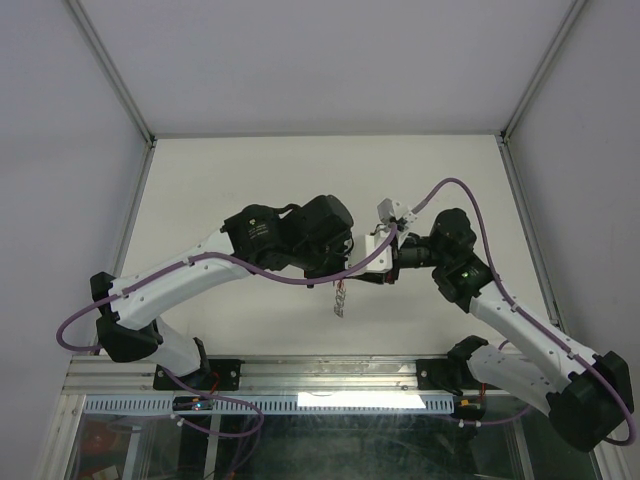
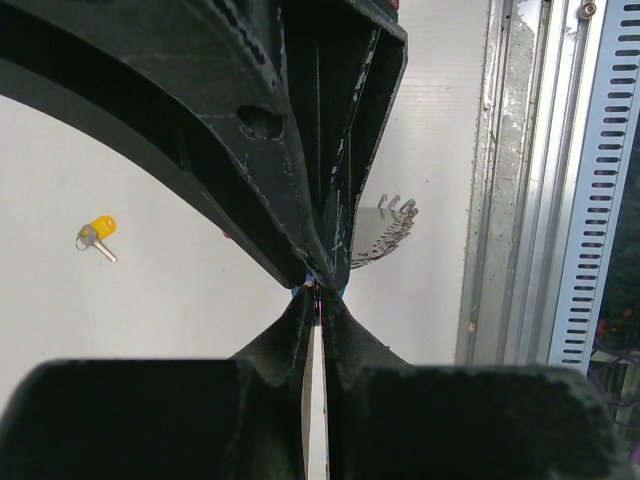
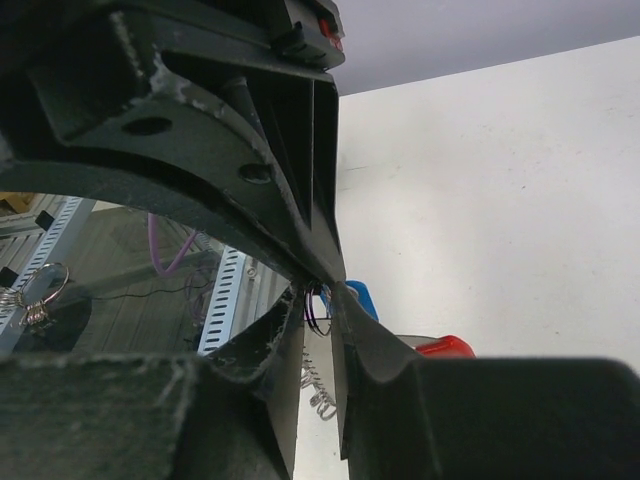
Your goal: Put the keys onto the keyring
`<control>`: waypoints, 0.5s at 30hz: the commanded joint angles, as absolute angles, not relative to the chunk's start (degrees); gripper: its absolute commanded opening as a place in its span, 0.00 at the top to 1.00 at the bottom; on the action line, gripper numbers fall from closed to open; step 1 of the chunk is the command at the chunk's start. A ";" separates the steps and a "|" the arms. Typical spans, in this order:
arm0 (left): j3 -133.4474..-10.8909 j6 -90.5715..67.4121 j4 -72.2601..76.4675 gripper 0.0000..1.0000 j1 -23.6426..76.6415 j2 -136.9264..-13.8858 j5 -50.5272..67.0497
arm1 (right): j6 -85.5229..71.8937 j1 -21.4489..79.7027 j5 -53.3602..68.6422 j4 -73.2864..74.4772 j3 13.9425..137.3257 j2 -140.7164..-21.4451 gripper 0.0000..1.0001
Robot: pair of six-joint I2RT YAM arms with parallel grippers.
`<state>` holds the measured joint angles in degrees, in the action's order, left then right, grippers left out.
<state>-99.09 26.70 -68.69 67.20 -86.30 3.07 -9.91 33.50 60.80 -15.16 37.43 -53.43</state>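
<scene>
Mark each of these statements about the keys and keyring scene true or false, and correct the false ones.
1. The yellow key lies on the table, not in a gripper. True.
2. The left gripper stands wide open. False: its fingers are shut together.
3. The blue key lies beside the yellow key. False: it sits up at the fingertips of the right gripper.
4. A short chain dangles below where the grippers meet. True.
5. The two arms rest at opposite edges of the table. False: they meet over its middle.
</scene>
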 commanded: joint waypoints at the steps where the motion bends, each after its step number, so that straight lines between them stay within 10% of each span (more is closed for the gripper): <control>1: -100.98 27.60 -67.67 1.00 67.84 -86.15 3.74 | -8.00 34.14 61.26 -15.12 40.72 -53.62 0.82; 15: -101.14 27.27 -67.76 1.00 67.80 -85.79 3.42 | -3.42 34.27 60.43 -9.93 41.77 -51.69 1.00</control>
<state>-99.09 26.68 -69.30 67.20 -86.67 3.05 -5.43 34.04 60.93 -10.07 39.00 -53.65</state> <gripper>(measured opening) 0.007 0.010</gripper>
